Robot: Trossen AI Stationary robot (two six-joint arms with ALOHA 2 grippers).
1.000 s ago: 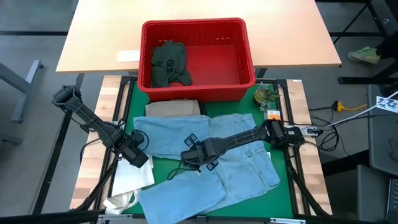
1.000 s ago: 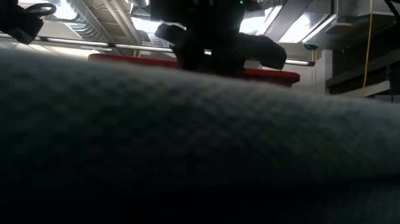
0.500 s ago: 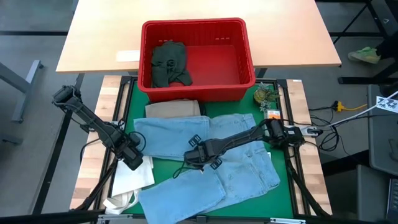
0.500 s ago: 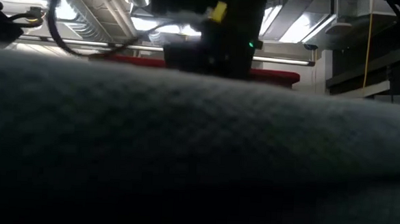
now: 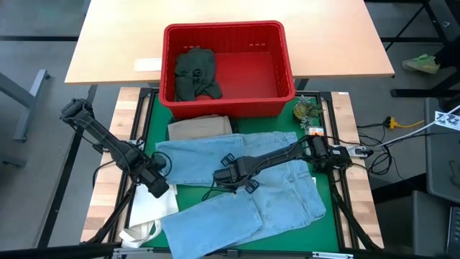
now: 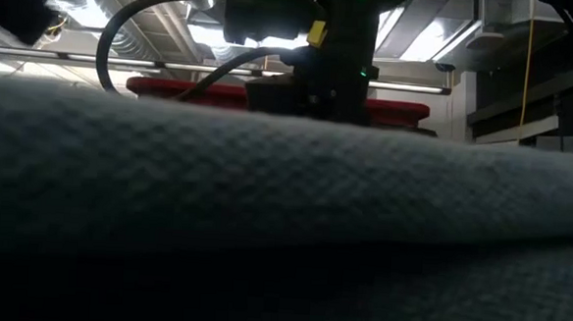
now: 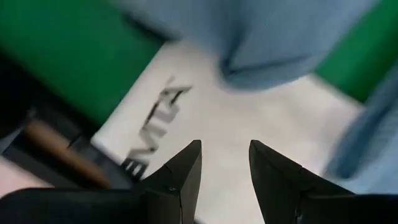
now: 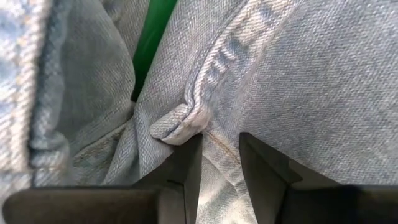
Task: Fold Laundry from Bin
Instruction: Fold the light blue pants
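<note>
I've got the right gripper (image 5: 231, 176) part-spread, low on the light blue denim jeans (image 5: 280, 205) to pinch the crotch seam; left gripper (image 7: 225, 163) part-spread, empty over white tote bag (image 7: 205, 118).

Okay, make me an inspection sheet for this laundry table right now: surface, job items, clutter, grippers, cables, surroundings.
Surface: green mat, mostly covered.
Job's things: light blue jeans spread flat; tan trousers folded beside red bin; dark green garment inside bin.
Clutter: white tote bag at the mat's left edge; small greenish object, unclear.
Grippers: left gripper open above the bag; right gripper open, low over a jeans seam.
Cables: yellow cable on the floor, right.
Surroundings: wooden table under the bin.
</note>
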